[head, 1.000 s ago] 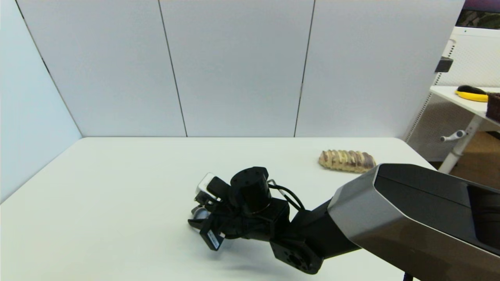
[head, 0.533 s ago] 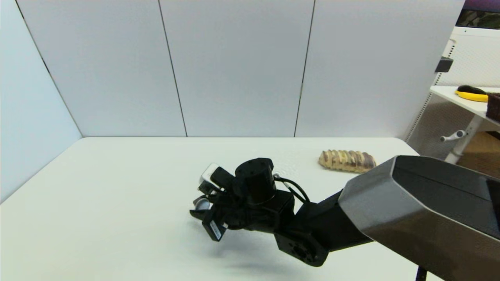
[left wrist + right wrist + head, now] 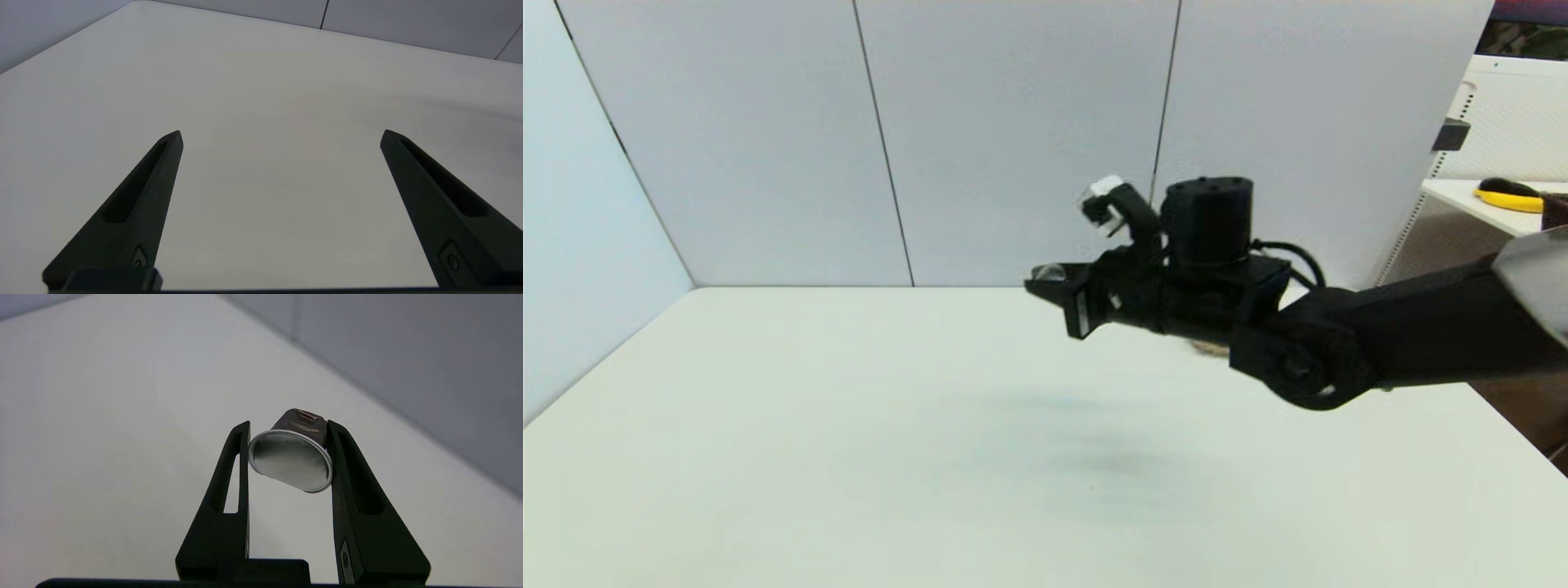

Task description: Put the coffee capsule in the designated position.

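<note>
The right hand (image 3: pixel 288 428) is clenched on the coffee capsule (image 3: pixel 291 459), its two fingers pressing the rim from either side, foil face toward the wrist camera. In the head view the capsule (image 3: pixel 1049 273) hangs well above the white counter (image 3: pixel 768 425), so the pick-up looks done. What remains is carrying and setting it down; no marked spot shows. The left hand (image 3: pixel 282 136) hovers released over bare counter.
</note>
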Available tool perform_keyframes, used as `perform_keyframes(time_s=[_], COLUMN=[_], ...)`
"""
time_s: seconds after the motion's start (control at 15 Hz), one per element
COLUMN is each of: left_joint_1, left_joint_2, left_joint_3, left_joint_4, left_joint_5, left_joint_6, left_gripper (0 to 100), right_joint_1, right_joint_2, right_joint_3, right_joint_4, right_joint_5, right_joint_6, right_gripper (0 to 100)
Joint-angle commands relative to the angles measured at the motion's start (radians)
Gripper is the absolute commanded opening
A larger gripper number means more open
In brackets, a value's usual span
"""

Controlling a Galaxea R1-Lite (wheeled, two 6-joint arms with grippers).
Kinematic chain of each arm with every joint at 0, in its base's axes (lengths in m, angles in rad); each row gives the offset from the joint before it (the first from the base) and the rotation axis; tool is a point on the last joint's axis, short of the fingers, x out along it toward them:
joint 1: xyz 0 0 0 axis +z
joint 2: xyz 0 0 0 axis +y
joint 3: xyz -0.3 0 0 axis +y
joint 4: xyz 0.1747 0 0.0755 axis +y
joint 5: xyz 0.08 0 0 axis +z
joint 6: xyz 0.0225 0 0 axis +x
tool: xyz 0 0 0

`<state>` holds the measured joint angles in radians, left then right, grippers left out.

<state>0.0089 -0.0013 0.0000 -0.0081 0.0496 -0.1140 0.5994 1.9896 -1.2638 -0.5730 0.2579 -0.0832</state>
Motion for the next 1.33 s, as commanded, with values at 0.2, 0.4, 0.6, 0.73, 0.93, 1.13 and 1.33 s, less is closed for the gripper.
perform_keyframes(time_s=[0.2,0.4,0.6,0.73,0.93,1.13,1.33], left_joint_1=[0.000,0.000,0.000,0.000,0.000,0.000,0.000], left_joint_2=[0.001,0.001,0.001,0.001,0.001,0.001,0.001], left_joint_3=[0.000,0.000,0.000,0.000,0.000,0.000,0.000], left_joint_4=[0.000,0.000,-0.001,-0.001,-0.001,-0.001,0.000], left_joint_5=[0.001,0.001,0.001,0.001,0.001,0.001,0.001], left_joint_6=[-0.001,-0.001,-0.001,-0.001,-0.001,-0.001,-0.001], left_gripper=[100,100,100,100,100,100,100], right_joint_1=[-0.405,-0.494,-0.535,-0.561,-0.589,-0.605,-0.616], right_joint_2=[-0.005,0.054,0.121,0.149,0.195,0.247,0.288], right_joint_3=[-0.042,-0.111,-0.164,-0.174,-0.178,-0.201,-0.210], right_joint_4=[0.122,0.206,0.219,0.219,0.223,0.222,0.211], right_joint_5=[0.313,0.325,0.325,0.325,0.328,0.328,0.327], right_joint_6=[-0.035,-0.084,-0.109,-0.135,-0.190,-0.227,-0.244], right_gripper=[0,0,0,0,0,0,0])
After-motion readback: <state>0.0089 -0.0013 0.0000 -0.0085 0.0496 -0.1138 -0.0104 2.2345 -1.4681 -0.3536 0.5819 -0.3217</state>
